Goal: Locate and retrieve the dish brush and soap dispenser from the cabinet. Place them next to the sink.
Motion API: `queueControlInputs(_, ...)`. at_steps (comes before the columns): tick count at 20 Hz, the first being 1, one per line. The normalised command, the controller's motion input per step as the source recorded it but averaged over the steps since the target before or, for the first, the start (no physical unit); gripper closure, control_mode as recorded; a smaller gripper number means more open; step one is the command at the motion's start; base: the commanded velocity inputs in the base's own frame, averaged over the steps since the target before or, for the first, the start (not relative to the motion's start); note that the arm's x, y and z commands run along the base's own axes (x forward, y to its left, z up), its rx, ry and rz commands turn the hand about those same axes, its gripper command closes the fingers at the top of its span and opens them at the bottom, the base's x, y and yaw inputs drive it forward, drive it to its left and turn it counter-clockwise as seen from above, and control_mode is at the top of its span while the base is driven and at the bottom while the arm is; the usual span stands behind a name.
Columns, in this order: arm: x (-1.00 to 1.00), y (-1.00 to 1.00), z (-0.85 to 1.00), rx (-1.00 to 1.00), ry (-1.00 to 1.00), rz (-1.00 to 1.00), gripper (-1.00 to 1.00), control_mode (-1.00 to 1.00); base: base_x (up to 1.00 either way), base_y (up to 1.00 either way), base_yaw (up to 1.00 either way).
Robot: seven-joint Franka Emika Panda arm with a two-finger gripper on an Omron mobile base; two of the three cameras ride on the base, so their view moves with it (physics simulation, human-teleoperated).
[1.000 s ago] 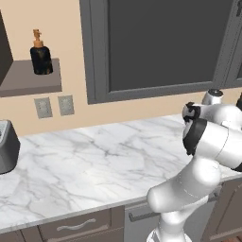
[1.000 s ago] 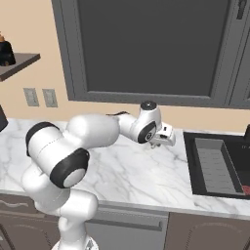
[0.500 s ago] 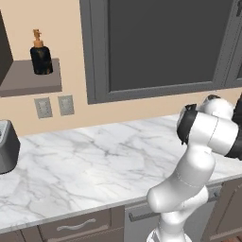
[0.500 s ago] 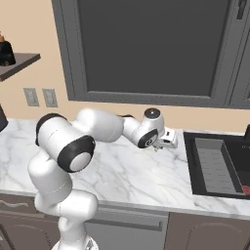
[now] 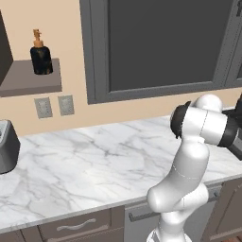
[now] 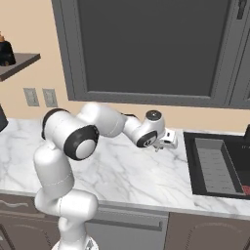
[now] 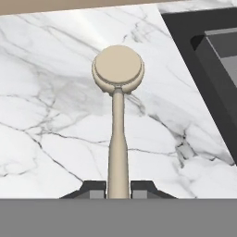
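1. The dish brush (image 7: 117, 120) is held by its pale handle between the fingers (image 7: 96, 189), which are clamped on it, above the marble worktop (image 7: 55, 115) just beside the sink (image 7: 210, 60).
2. It is judged light and stiff; the slim handle may slip, though contact is partly hidden.
3. The soap dispenser (image 5: 41, 56) stands on the cabinet shelf (image 5: 28, 80).

The soap dispenser (image 5: 41, 53) stands on the cabinet (image 5: 29, 78) shelf, far left, above two wall outlets (image 5: 55, 106). A toaster (image 5: 7, 146) sits on the counter (image 5: 94, 165) below. The dish brush (image 7: 118, 115), between the gripper's (image 7: 118, 190) fingers, is over the counter just left of the sink (image 6: 215, 163)
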Motion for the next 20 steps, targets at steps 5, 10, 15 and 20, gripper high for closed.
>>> queueControlInputs(5,0.18,-0.06,-0.19,0.0,0.0,0.01,1.0,-1.0,0.0,0.0,0.0)
queueControlInputs(10,0.15,-0.05,-0.21,0.0,0.0,0.0,1.0,-1.0,0.0,0.0,0.0)
queueControlInputs(15,0.12,0.0,-0.18,0.0,0.0,0.0,-1.0,-1.0,0.0,0.0,0.0)
queueControlInputs(20,0.07,0.0,-0.13,0.0,-0.01,0.0,-1.0,-1.0,0.0,0.0,0.0)
